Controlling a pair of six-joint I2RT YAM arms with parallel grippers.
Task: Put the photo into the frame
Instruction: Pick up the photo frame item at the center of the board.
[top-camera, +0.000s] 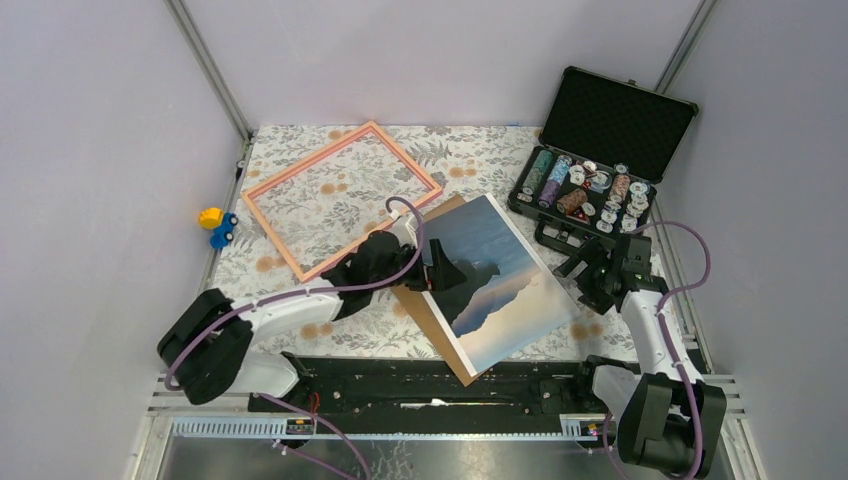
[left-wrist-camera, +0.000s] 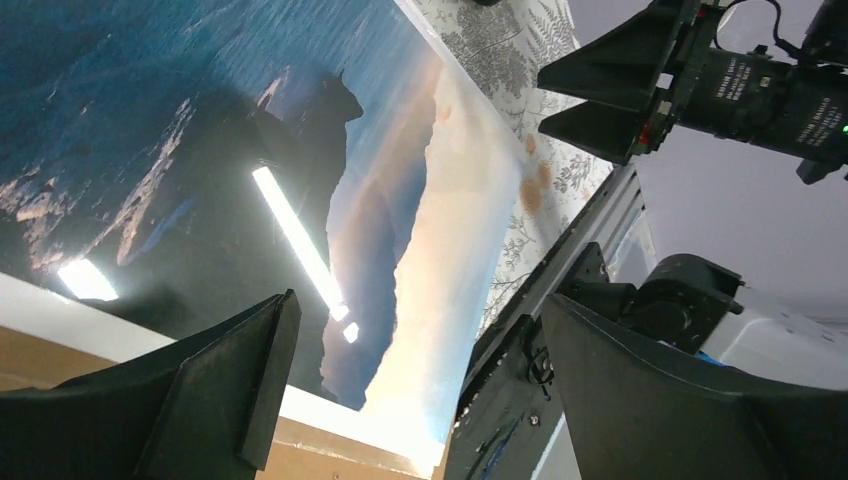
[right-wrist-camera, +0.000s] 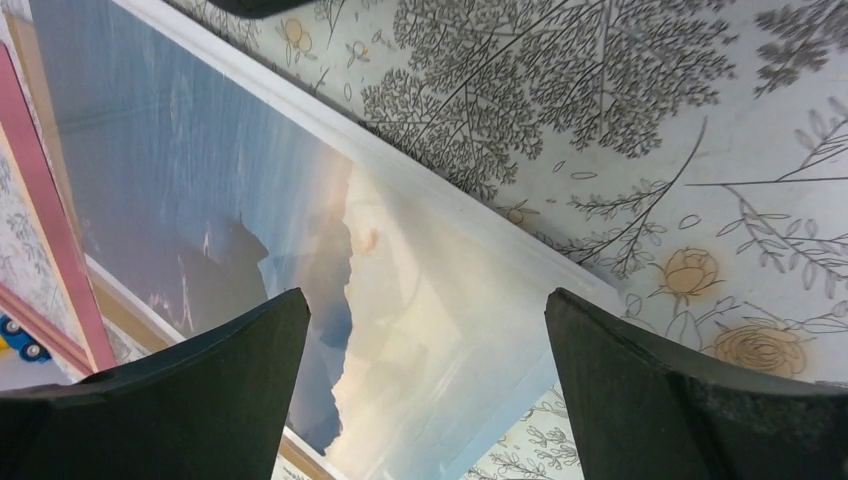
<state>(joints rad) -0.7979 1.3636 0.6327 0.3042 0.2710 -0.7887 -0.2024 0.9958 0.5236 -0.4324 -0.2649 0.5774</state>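
Little of the task is done: the photo (top-camera: 500, 280) is laid face up on a brown backing board (left-wrist-camera: 40, 352) at mid-table, well apart from the salmon-pink frame (top-camera: 309, 156) (only the floral cloth is seen through it). The left gripper (top-camera: 432, 262) is held wide open over the photo's left edge and the right gripper (top-camera: 585, 282) wide open beside its right edge, and nothing is gripped by either. The print is glossy and white-edged, with a dark mountain silhouetted against blue sky and pale cloud.

The top camera looks down from overhead; 2 wrist cameras sit close above the photo (top-camera: 505, 285), shared by all 3.
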